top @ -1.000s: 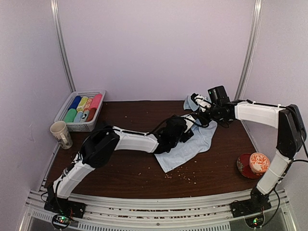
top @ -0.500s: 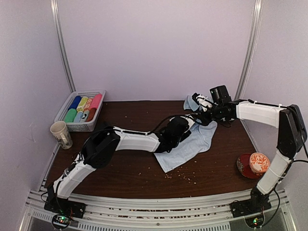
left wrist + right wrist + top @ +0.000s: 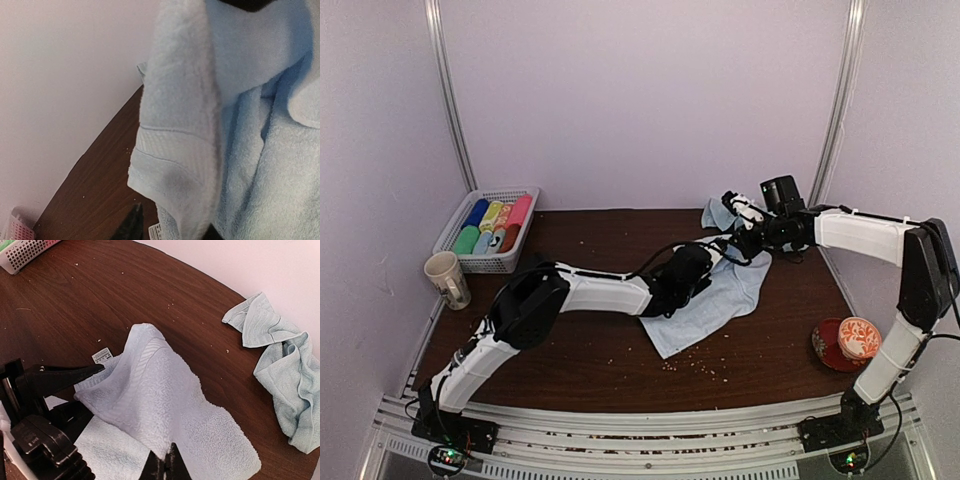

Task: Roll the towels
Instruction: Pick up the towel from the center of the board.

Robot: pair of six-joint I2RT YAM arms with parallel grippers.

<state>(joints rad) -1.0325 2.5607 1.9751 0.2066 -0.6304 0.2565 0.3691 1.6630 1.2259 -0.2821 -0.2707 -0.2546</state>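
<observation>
One pale blue towel point(image 3: 712, 305) lies spread across the middle of the brown table point(image 3: 580, 350). My right gripper point(image 3: 167, 463) is shut on a raised fold of this towel point(image 3: 165, 395) near its back edge, at the right gripper point(image 3: 746, 238) in the top view. My left gripper point(image 3: 172, 227) stands partly open astride the towel's hemmed corner point(image 3: 170, 165), with a gap showing beside one fingertip point(image 3: 131, 222). From above, the left gripper point(image 3: 704, 262) sits at the towel's back left edge. A second towel point(image 3: 280, 350) lies crumpled by the back wall, also in the top view point(image 3: 713, 213).
A white basket point(image 3: 460, 262) of coloured rolls stands at the back left, with a mug point(image 3: 447, 280) in front of it. A red dish with a patterned cup point(image 3: 847, 342) sits near the right arm's base. Crumbs dot the table.
My left gripper's jaws have narrowed around the towel's corner. My right gripper has risen slightly with the fold it holds.
</observation>
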